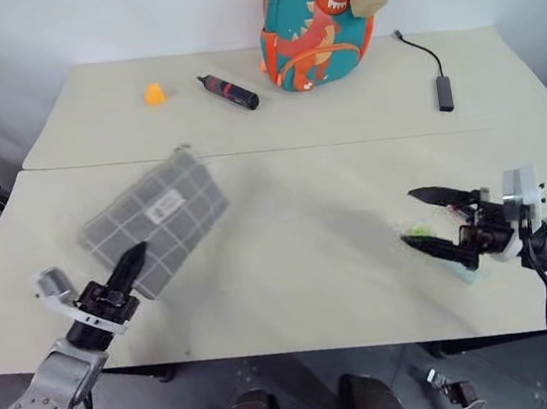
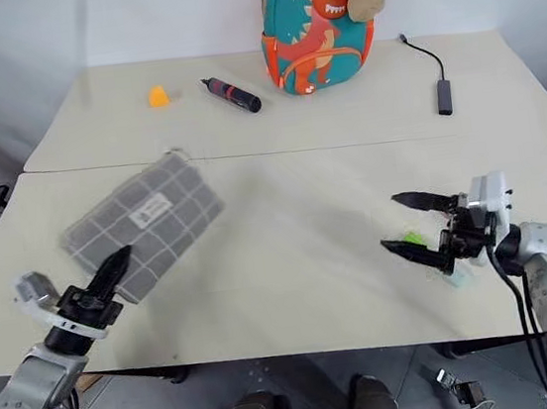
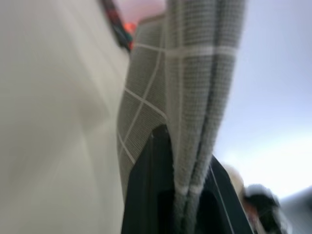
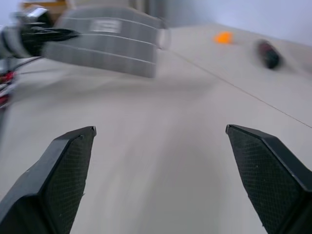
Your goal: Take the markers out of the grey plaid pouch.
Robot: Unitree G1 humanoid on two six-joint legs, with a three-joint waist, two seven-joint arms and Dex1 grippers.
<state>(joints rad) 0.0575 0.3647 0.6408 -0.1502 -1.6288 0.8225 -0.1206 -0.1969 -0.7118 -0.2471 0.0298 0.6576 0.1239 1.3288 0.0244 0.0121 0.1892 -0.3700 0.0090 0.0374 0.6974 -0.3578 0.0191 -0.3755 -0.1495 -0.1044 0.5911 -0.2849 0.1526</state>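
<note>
From the head camera I see my left gripper (image 1: 133,262) at about eight o'clock on the near table (image 1: 300,261), its fingers pinched on the lower edge of the grey plaid pouch (image 1: 156,219), which hangs lifted and tilted above the tabletop. My right gripper (image 1: 423,218) sits at about four o'clock, fingers spread wide with nothing between them. Just under its lower finger lies a small greenish marker (image 2: 415,238) on the table. On the far table, toward twelve o'clock, stands the teal dinosaur backpack (image 1: 316,25); at eleven o'clock lie a black marker with a red band (image 1: 229,91) and a small orange object (image 1: 154,94), and at one o'clock a dark cable adapter (image 1: 443,92).

In the left wrist view, the black fingers (image 3: 146,195) clamp the folded plaid fabric, which rises straight up from them.

In the right wrist view, the two black fingertips (image 4: 68,165) stand far apart over bare tabletop. Beyond them the pouch hangs from the left gripper, with the orange object and black marker farther off.
</note>
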